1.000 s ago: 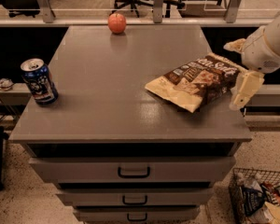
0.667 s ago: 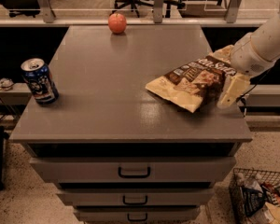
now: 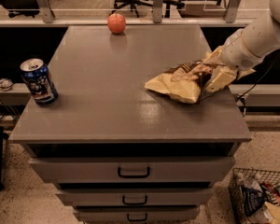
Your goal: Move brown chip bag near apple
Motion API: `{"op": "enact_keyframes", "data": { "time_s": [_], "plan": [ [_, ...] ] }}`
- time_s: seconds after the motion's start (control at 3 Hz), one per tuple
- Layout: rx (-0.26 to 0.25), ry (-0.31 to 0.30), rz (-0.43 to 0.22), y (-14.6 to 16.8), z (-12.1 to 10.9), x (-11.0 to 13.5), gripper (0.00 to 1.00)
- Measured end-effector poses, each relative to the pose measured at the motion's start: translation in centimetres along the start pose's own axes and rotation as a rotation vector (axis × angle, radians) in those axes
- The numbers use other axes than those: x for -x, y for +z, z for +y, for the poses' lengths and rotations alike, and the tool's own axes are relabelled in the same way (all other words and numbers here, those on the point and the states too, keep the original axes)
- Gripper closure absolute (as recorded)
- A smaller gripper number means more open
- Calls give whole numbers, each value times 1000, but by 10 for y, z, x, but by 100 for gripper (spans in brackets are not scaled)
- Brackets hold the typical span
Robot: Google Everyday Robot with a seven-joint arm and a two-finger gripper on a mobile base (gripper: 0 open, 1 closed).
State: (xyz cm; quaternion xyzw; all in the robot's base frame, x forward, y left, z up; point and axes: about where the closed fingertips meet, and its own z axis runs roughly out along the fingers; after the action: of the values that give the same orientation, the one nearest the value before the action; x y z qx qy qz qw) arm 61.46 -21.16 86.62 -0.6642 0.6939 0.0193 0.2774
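Near the right edge of the counter [image 3: 112, 111], the brown chip bag [image 3: 175, 84] is lying flat, and the pincer [image 3: 217, 70] is pressing in at its right end. I cannot tell whether the pincer is gripping the bag or standing open around it. The apple [image 3: 116, 23] is sitting at the far edge, well apart. The grasp seems to be under way. The next move is calling for a firm hold, then a carry toward the far edge, stopping beside the apple.

We see the counter [image 3: 130, 111] bearing the apple [image 3: 116, 23] far back, a soda can [image 3: 38, 81] left, the brown chip bag [image 3: 175, 83] right, the claw [image 3: 211, 73] at its end.
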Motion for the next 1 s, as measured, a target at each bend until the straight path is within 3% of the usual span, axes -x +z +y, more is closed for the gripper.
{"op": "enact_keyframes", "data": {
  "time_s": [0.33,0.67,1.0],
  "plan": [
    [-79,-22,-8,-27,-24,9,82],
    [-210,-43,-5,-78,-63,10,100],
    [-267,-53,-10,-101,-79,15,100]
  ]
}}
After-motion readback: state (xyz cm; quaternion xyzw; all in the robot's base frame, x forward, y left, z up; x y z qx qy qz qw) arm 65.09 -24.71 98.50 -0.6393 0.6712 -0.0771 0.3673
